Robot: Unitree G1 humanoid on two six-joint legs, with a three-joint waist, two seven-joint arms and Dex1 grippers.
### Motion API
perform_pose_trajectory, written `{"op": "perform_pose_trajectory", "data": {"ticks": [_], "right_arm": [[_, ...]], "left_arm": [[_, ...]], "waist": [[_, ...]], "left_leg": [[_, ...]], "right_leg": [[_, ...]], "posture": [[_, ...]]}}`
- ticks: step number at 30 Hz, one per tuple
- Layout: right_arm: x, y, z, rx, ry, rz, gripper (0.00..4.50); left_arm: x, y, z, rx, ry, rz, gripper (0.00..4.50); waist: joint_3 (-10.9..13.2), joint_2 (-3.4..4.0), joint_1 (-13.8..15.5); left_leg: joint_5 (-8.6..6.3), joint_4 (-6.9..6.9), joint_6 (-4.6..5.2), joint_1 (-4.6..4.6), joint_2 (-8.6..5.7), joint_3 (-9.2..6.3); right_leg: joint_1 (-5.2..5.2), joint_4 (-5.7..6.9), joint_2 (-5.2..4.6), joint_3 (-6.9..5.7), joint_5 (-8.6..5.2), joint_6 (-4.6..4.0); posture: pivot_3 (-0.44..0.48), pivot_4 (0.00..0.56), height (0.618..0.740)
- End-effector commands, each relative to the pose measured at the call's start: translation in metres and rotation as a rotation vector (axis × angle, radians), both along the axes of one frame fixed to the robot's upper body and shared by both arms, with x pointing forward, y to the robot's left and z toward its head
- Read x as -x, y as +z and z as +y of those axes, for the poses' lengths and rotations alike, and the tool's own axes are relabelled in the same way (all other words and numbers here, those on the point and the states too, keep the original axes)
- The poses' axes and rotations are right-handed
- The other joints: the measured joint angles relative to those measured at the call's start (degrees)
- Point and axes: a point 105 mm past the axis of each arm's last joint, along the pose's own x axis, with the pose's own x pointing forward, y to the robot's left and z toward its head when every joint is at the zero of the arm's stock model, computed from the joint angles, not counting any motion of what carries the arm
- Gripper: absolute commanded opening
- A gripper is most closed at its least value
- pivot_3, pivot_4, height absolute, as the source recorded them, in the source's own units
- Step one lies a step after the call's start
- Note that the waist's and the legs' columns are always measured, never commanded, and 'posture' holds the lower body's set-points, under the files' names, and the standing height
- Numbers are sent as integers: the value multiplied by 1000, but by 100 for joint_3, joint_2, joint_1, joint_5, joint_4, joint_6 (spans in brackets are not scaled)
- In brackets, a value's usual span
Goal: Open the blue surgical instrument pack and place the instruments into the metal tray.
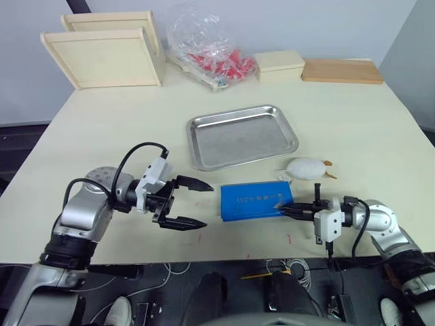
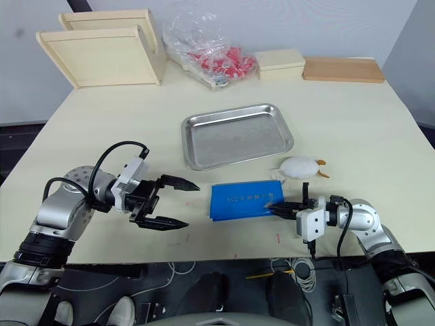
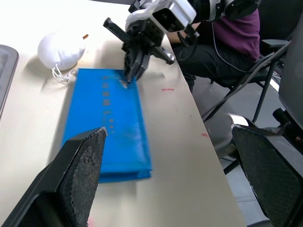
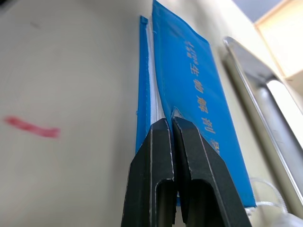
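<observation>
While the right gripper [image 4: 171, 124] pinches the top flap of the blue pouch [image 1: 255, 201] at its near edge, a slow upward peel looks wisest. Flat, closed, printed with pale lettering, it lies just before the empty metal tray [image 1: 241, 135]. Beside it, the left gripper [image 1: 192, 202] hangs open.

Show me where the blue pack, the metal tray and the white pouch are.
blue pack [image 1: 251, 200], left eye view, middle of its top cover.
metal tray [image 1: 272, 110], left eye view, far rim.
white pouch [image 1: 304, 168], left eye view, middle of its body.
</observation>
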Motion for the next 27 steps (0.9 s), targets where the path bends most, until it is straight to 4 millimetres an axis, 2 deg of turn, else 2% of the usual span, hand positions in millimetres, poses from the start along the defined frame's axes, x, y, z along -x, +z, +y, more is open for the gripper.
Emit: {"op": "perform_pose_trajectory", "data": {"ticks": [1, 5, 9, 12, 17, 20, 27], "right_arm": [[12, 28, 7, -73, 48, 166, 90], [21, 38, 9, -79, 38, 389, 90], [11, 57, 18, -139, -14, 600, 90], [6, 61, 19, -134, -33, 702, 90], [-22, 60, 21, -136, -76, 685, 90], [-33, 63, 24, -154, -66, 661, 90], [-46, 64, 30, -166, -49, 641, 90]], "left_arm": [[3, 16, -7, 24, -32, -62, 4500], [4, 20, -9, 48, -27, -52, 4500], [6, 20, -12, 57, -32, -45, 4500], [6, 24, -14, 75, -29, -43, 4500], [-6, 23, -12, 112, 24, -30, 4500], [-22, 23, -9, 175, 92, -14, 4500], [-42, 5, -6, 224, 138, 27, 4500]], "waist": [[-1, -3, -1], [3, 2, -10], [5, 1, -12], [6, 0, -3], [7, -2, -3], [6, -3, -5], [6, -3, -34]], "left_leg": [[0, 0, 0, -2, 0, -3], [0, 0, 0, 1, 3, -4], [0, 1, 0, 1, 4, -5], [0, 3, 0, 0, 3, -5], [0, 2, 0, -7, 1, -8], [0, 2, 0, -6, -3, -7], [0, 1, 0, -5, -6, -8]], "right_leg": [[0, 0, 0, -1, 0, 0], [0, 3, 2, -3, 0, 0], [0, 3, 4, -6, 0, 0], [-1, 2, 3, -7, 0, 1], [-1, -5, 5, -13, 1, 3], [-2, -4, 5, -13, 1, 4], [-4, 1, 12, -13, 2, 3]], "posture": [[0, 150, 740], [0, 150, 740], [0, 150, 740], [0, 150, 740], [0, 150, 740], [0, 150, 740], [0, 150, 740]]}}
